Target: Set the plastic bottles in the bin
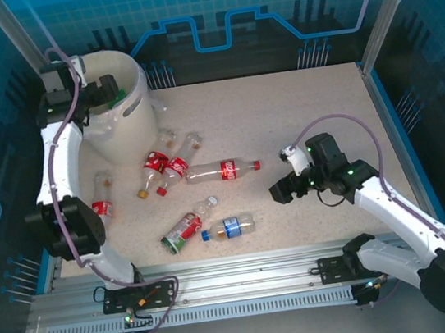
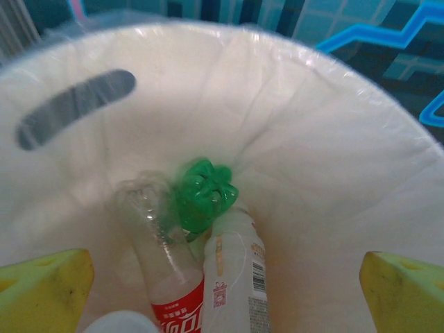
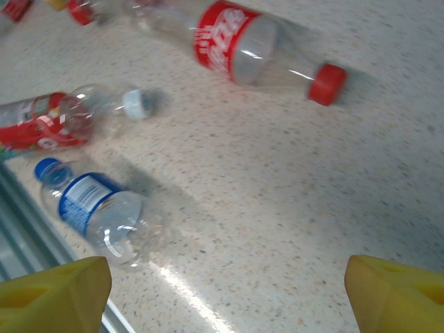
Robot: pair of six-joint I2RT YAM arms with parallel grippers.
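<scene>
Your left tool [image 2: 223, 288] gapes wide and empty over the bin [image 2: 333, 173]; your right tool [image 3: 222, 295] hangs wide above the surface [image 3: 277, 208].

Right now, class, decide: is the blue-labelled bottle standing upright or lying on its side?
Lying on its side: the blue-labelled bottle rests lengthwise on the table, its long side against the surface.
</scene>
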